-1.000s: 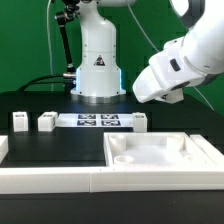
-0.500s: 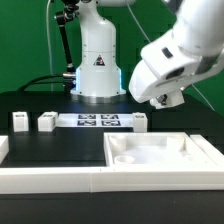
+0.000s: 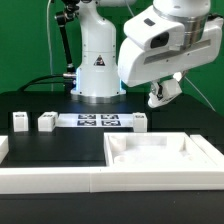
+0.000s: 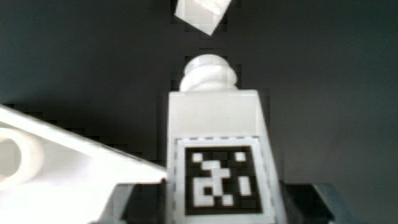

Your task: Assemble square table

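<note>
Brightly and evenly lit, with faint shadows only. Washed out on the white pieces. Soft throughout, blurriest on the leg (image 4: 217,118) in the exterior view.

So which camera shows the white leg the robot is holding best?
The wrist view: the leg fills the picture, with its tag and rounded peg plain to see. The exterior view shows it only as a small white bit under the arm, high above the table.

The marker board (image 3: 98,121) lies flat on the black table (image 3: 60,145). Nearer the camera than it runs a long low white border wall (image 3: 50,180); behind it hangs a green backdrop (image 3: 25,40).
</note>
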`<state>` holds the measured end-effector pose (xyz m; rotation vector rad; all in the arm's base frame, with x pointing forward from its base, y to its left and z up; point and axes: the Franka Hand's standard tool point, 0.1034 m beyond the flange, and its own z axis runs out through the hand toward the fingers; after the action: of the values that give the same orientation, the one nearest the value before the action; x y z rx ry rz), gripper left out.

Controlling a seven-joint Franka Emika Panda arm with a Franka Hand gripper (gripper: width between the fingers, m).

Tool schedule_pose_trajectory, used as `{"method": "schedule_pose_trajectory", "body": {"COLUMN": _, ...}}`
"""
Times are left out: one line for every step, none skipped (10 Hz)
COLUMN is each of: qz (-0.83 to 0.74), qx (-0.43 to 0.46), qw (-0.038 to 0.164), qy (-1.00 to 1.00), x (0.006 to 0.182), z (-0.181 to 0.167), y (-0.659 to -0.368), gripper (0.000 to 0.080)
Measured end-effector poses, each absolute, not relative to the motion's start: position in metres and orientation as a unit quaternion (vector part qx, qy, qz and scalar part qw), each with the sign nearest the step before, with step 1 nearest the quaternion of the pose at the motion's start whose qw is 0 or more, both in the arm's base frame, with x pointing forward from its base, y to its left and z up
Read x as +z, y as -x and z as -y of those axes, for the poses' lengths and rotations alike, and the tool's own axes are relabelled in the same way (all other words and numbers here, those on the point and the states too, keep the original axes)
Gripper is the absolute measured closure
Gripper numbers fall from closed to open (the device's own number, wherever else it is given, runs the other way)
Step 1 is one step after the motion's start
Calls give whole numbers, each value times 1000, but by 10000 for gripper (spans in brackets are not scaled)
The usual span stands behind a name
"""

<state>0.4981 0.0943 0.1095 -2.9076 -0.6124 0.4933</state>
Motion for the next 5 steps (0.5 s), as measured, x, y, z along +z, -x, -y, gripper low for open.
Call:
{"method": "schedule_pose_trajectory", "body": {"qz": 200, "qx": 131, "qw": 70, "qy": 968, "x": 110, "z": -91, "y": -503, "gripper": 511}}
{"method": "schedule_pose_trajectory", "body": {"qz": 196, "qx": 112, "qw": 75, "qy": 971, "x": 115, "z": -86, "y": -513, "gripper": 511}}
{"method": "schedule_pose_trajectory", "body": {"qz": 193, "qx": 102, "qw": 75, "qy": 973, "x": 122, "z": -81, "y": -522, "gripper": 511}}
{"method": "schedule_pose_trajectory", "body": {"qz": 198, "qx": 64, "qw": 70, "qy": 976, "x": 128, "z": -75, "y": -537, "gripper": 511}}
{"method": "schedule_pose_trajectory", "body": {"qz": 194, "qx": 28, "qw": 67, "qy": 978, "x": 127, "z": -72, "y": -542, "gripper": 511}}
